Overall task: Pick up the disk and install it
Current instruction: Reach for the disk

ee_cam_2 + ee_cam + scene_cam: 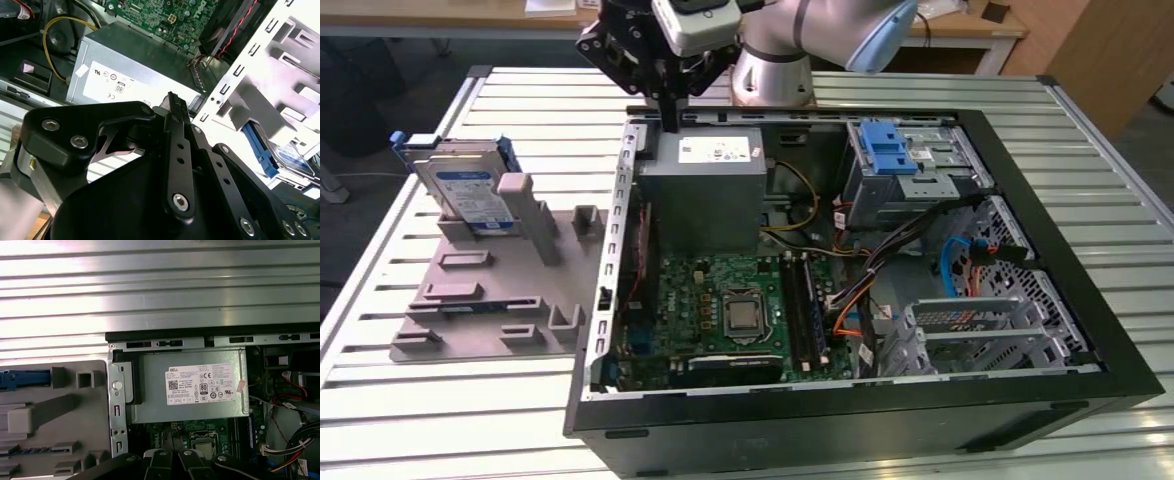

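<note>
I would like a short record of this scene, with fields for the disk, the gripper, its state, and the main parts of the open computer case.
disk: upright in the grey holder, at the exterior view's left of the computer case; not yet picked up
gripper: above the case's far edge, over the power supply, apart from the disk
gripper state: shut, holding nothing
drive cage: inside the case, blue latch on top
support: slatted metal table

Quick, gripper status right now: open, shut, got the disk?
Gripper: shut, holding nothing, over the power supply in the computer case. The disk stands in the grey fixture, apart from the gripper.
</note>
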